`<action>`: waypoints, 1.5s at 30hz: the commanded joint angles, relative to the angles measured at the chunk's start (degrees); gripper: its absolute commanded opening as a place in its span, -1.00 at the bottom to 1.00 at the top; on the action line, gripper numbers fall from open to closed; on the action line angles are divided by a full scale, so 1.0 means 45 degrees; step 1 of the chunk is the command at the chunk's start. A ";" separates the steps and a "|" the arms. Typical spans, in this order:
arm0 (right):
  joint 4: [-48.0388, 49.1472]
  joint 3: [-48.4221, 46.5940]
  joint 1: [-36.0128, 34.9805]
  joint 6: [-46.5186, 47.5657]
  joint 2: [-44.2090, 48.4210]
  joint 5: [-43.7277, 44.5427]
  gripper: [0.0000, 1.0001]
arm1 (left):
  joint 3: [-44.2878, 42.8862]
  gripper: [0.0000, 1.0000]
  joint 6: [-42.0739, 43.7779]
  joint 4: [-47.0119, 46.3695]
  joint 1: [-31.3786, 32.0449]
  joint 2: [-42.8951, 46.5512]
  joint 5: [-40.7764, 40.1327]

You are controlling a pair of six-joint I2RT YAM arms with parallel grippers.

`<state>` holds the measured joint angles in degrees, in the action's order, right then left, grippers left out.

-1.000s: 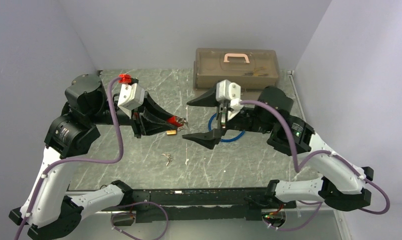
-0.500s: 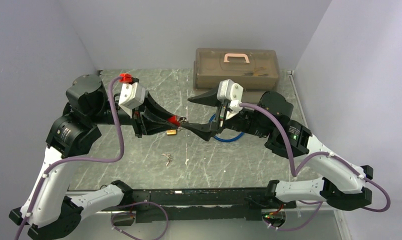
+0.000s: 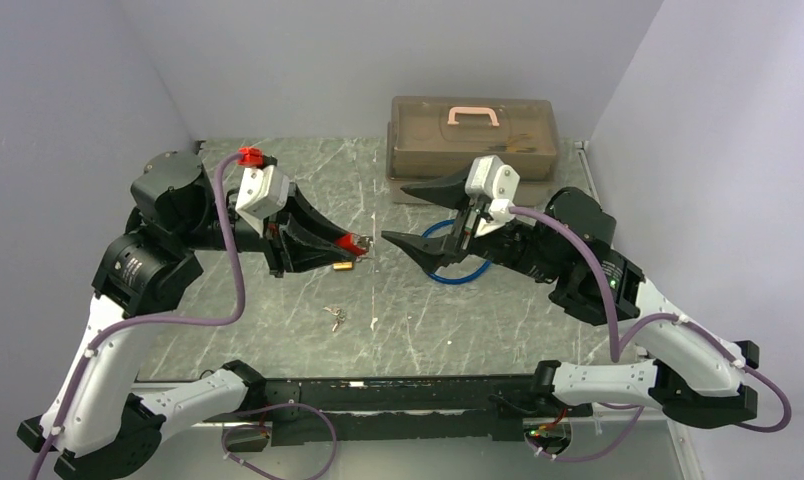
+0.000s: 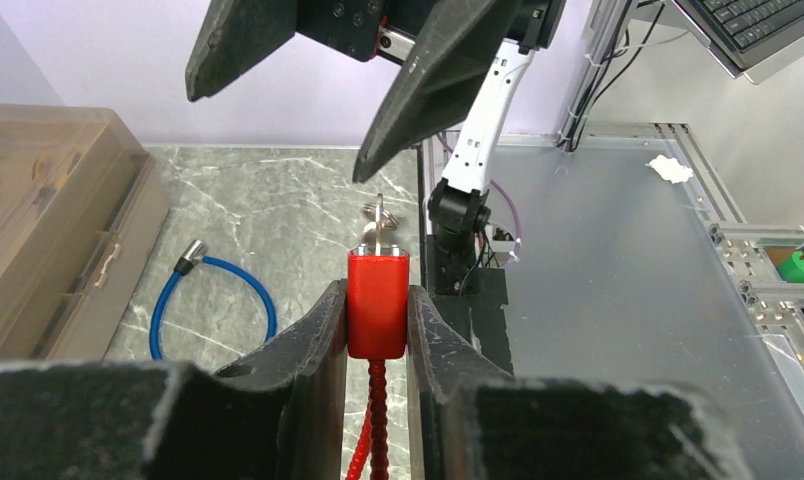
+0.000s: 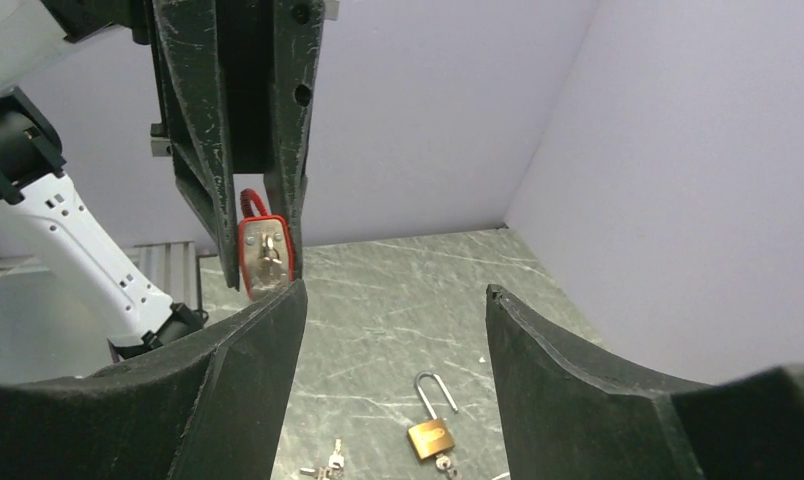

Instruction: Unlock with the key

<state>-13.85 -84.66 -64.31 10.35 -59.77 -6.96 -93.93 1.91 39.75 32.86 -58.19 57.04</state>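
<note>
Right end effector (image 3: 393,212) pulled back rightward, now apart from the red padlock (image 3: 350,241)

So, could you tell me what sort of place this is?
Probably a robotics lab test cell: a marble-pattern tabletop boxed in by plain lavender walls, lock props like the brass padlock and red lock, and a keyboard nearby.

red padlock (image 4: 378,305): flanks covered by the left claw (image 4: 376,298).
red cable (image 4: 370,405): runs off the left wrist view at 6 o'clock.
key (image 4: 379,213): too small to tell how deep it sits.
brass padlock (image 5: 430,437): its own key cut off at 6 o'clock, right wrist view.
loose keys (image 3: 335,318): too small to count.
blue cable (image 3: 456,264): loop partly behind the right claw (image 3: 393,212).
toolbox (image 4: 48,200): cut off at 9 o'clock, left wrist view.
</note>
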 commanded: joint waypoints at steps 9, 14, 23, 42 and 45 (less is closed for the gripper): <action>-0.0073 -0.0440 0.0016 0.0132 0.0166 0.0214 0.32 | 0.0078 -1.00 -0.0328 -0.0842 -0.0018 0.0237 0.0488; -0.0282 -0.1082 0.0044 -0.0216 -0.0137 -0.1784 -0.05 | 0.0102 -1.00 -0.0329 -0.0861 -0.0020 0.0217 0.0485; -0.1257 -0.2349 0.0509 -0.1095 -0.1207 -0.4851 -0.36 | 0.0073 -1.00 -0.0333 -0.0825 -0.0025 0.0251 0.0489; -0.0668 -0.2550 0.1539 -0.2175 -0.1646 -0.6383 -0.81 | 0.0052 -1.00 -0.0328 -0.0817 -0.0028 0.0329 0.0529; -0.0519 -0.2632 0.1553 -0.2216 -0.1697 -0.6352 -0.80 | 0.0063 -1.00 -0.0329 -0.0825 -0.0020 0.0315 0.0529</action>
<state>-19.64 -93.89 -57.58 1.52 -67.26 -34.22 -93.10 0.84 39.18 32.86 -57.45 57.93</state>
